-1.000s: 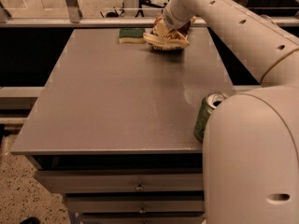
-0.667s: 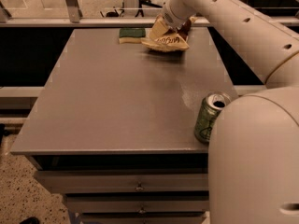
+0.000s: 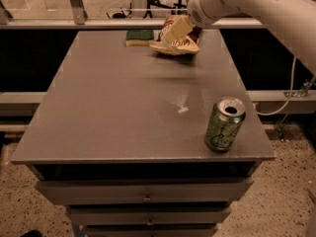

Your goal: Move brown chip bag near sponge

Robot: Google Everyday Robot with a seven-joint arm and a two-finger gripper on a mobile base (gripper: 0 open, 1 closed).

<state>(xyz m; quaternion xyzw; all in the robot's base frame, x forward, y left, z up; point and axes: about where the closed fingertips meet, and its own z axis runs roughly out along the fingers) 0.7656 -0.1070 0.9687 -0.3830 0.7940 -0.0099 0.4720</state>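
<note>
The crinkly brown and pale yellow chip bag [image 3: 180, 46] lies on the grey worktop [image 3: 123, 107] just right of the flat green-topped sponge [image 3: 139, 35]. The pale gripper [image 3: 176, 29] sits over the bag's top, also right of the sponge. Whether its jaws are clenched cannot be told. A green drink can [image 3: 224, 125] stands well apart from the sponge.

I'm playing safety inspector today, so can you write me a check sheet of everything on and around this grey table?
Surface: flat grey tabletop over drawers, one small pale speck.
Job's things: crinkly brown-and-yellow chip bag at the far edge, close beside the small green-topped rectangular sponge.
Clutter: open green metal drink can, upright near the front right corner.
Hand: the robot's hand is at the chip bag's top.
Cables: white cable hanging off to the right.
Surroundings: speckled floor, metal rail behind.
</note>
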